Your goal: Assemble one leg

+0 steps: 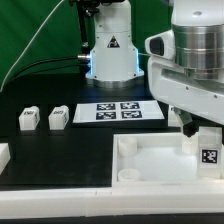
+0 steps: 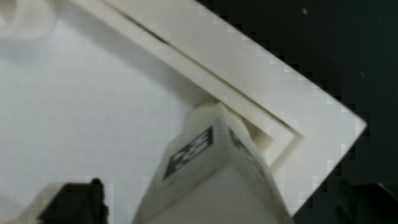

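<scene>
A single robot arm reaches in from the exterior view's right over a black table. Its two-finger gripper [image 1: 196, 128] hangs low over the corner of a large white square plastic panel with a raised rim [image 1: 150, 163], which lies flat near the front of the table. Just beside the gripper stands a small white square-sided plastic leg [image 1: 208, 151] carrying a black-and-white square tag; it is upright in the panel's corner toward the exterior view's right, the likely spot where a leg belongs, so this looks like the leg being fitted. The wrist view shows the same leg [image 2: 214, 165] close up, tucked against the meeting of two rim walls of the panel [image 2: 267, 70], with a dark fingertip [image 2: 75, 198] showing off to one side and clear of it. The jaws stand spread wide and grasp nothing, which suggests the leg is left to stand on its own; whether it is fully seated cannot be told. Two more small white tagged legs [image 1: 28, 120] [image 1: 57, 117] lie side by side on the bare table at the exterior view's left, well apart from the panel, apparently waiting. Between them and the arm lies the flat white marker board [image 1: 116, 111] with four printed tags.
</scene>
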### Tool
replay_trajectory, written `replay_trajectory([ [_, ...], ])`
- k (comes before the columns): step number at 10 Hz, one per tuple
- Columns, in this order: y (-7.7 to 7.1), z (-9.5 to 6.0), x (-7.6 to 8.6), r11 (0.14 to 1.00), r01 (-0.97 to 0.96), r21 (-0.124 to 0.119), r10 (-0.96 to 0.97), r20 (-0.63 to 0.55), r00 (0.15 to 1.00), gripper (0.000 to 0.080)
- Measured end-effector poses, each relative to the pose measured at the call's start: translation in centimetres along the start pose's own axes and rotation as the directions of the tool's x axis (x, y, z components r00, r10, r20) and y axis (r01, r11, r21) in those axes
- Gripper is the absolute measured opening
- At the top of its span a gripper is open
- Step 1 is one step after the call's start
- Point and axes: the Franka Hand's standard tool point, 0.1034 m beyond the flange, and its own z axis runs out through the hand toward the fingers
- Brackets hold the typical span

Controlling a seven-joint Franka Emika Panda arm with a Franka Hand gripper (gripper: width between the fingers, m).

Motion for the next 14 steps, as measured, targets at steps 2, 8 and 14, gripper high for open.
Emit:
replay_trajectory([
  [2,0.06,0.02,0.04,0.967,0.256,-0.011,-0.256,-0.007,0.967,0.0648],
  [8,0.28,-0.01,0.36,0.845,0.535,-0.013,-0.535,-0.004,0.845,0.0648],
  [14,0.28,-0.01,0.37,0.872,0.49,-0.012,-0.49,-0.004,0.872,0.0291],
])
